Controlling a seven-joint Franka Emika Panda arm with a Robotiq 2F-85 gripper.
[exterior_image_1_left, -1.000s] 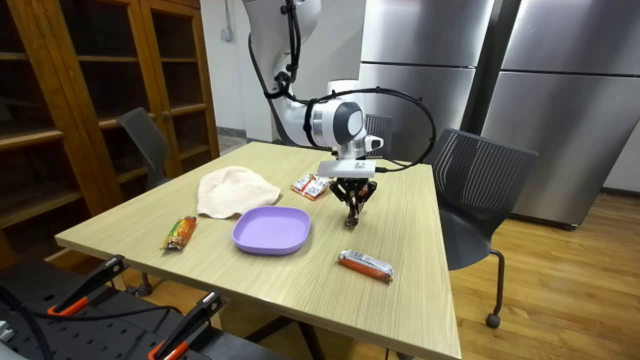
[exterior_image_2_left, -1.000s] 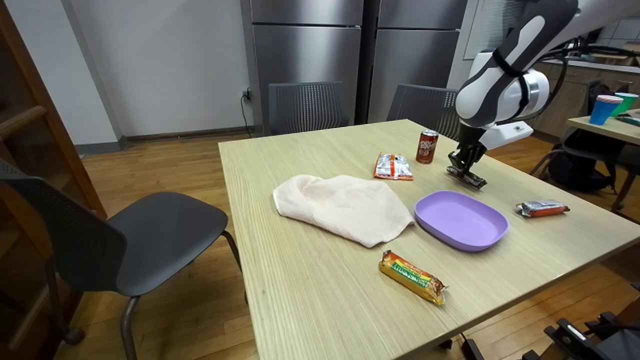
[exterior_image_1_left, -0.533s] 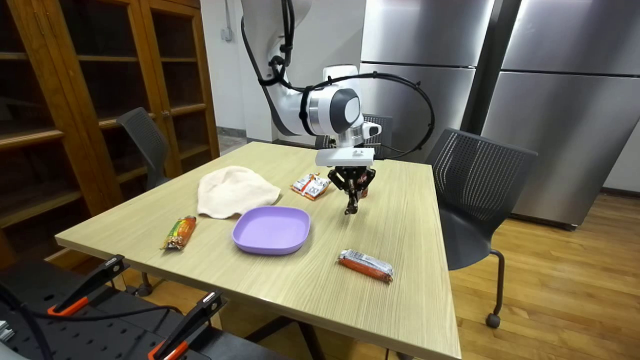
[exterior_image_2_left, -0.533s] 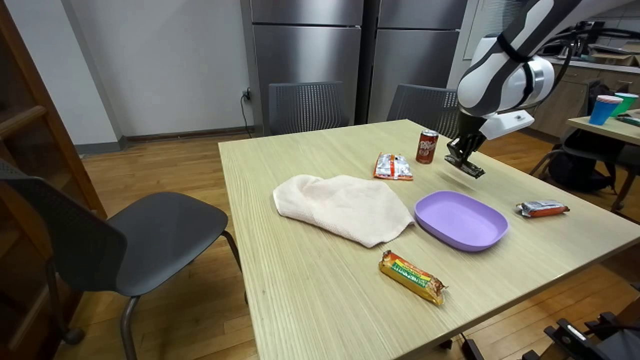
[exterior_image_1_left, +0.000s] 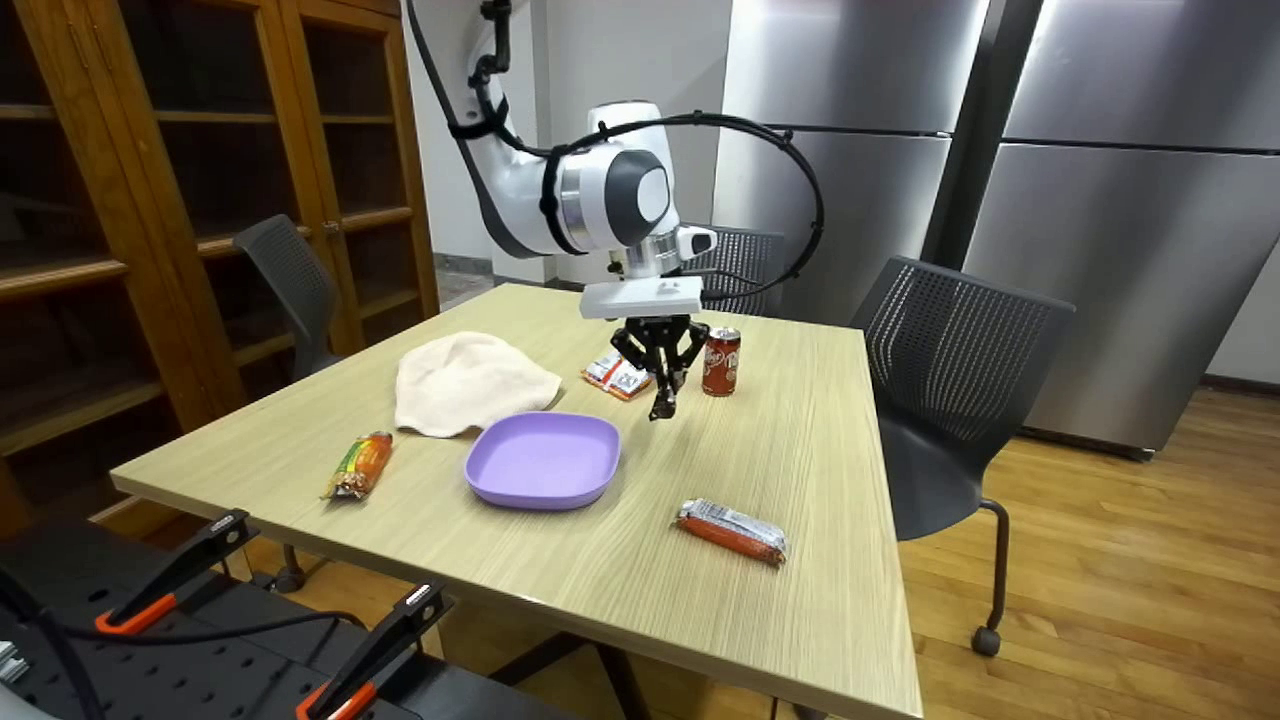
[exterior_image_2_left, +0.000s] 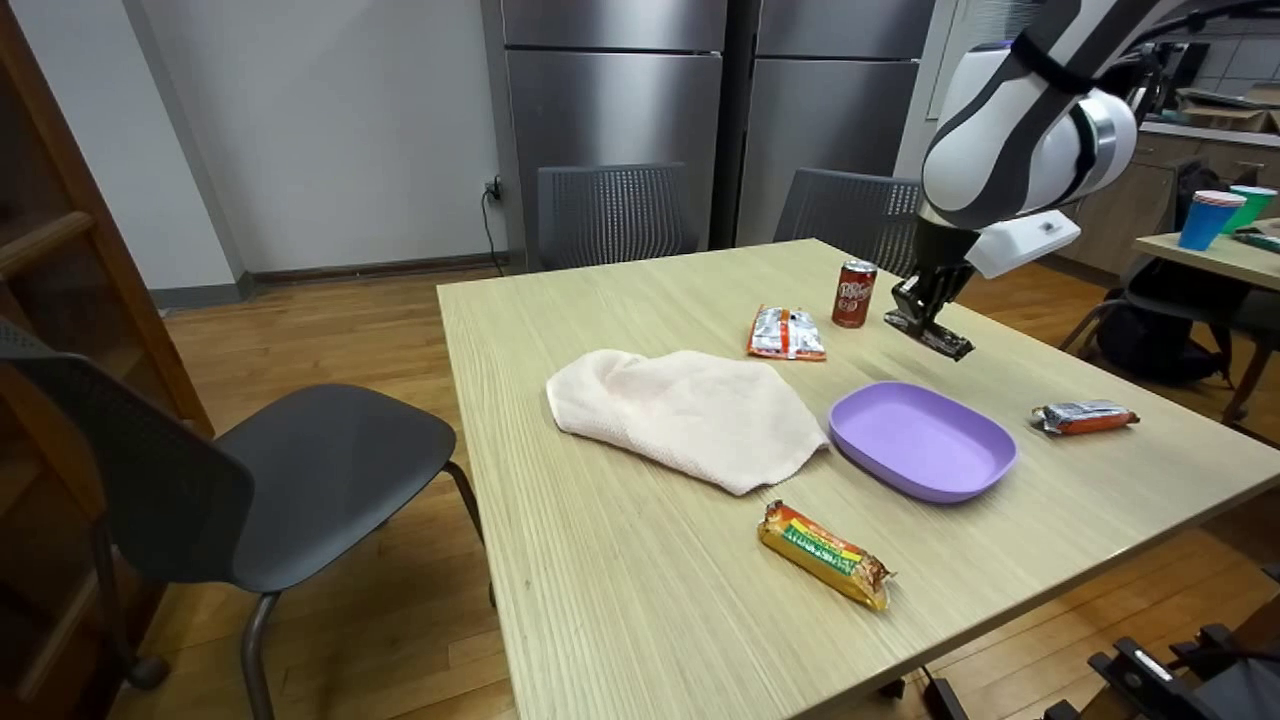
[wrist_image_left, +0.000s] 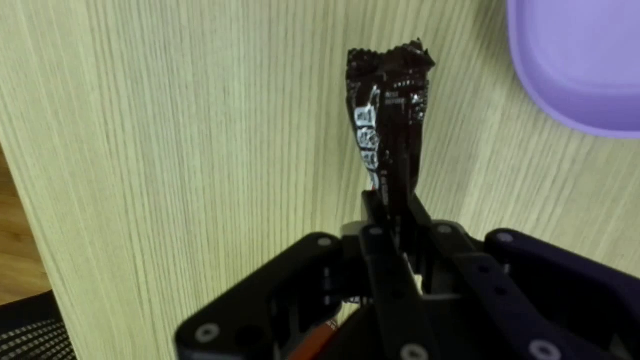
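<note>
Dark wrapped bar (wrist_image_left: 392, 110) in the grip of the fingers (wrist_image_left: 421, 215). The fingers are drawn together to a narrow gap, pressed on the bar from both sides; its crimped end projects past their tips. The bar is raised over the counter (exterior_image_1_left: 810, 450), near the purple tray (exterior_image_2_left: 925, 440) and outside its rim; in the wrist view a strip of wood grain separates the two. Beyond the tray, near the fingers, are an upright red can (exterior_image_2_left: 853, 294) and an orange-and-silver packet (exterior_image_2_left: 787, 333).

Edges: an orange-and-yellow bar (exterior_image_2_left: 825, 555) and a silver-and-red bar (exterior_image_2_left: 1085, 417) lie on either side of the tray, apart from it, both toward the same counter edge. A pale cloth (exterior_image_2_left: 690, 415) reaches to just beside the tray's rim; whether they touch cannot be told. One side edge of the counter slants through the left of the wrist view, with floor (wrist_image_left: 20, 240) and dark mesh (wrist_image_left: 32, 332) beyond; a dark chair (exterior_image_1_left: 940, 370) stands along a side edge in an exterior view.

Obscured: the rear part of the held bar is lost behind the linkage (wrist_image_left: 280, 272) in the wrist view, and its fine print is too small to read. The tray is cut off at the upper right of the same view. In an exterior view the fingers cover part of the packet; the arm (exterior_image_2_left: 1005, 150) runs out at the top in both exterior views.
</note>
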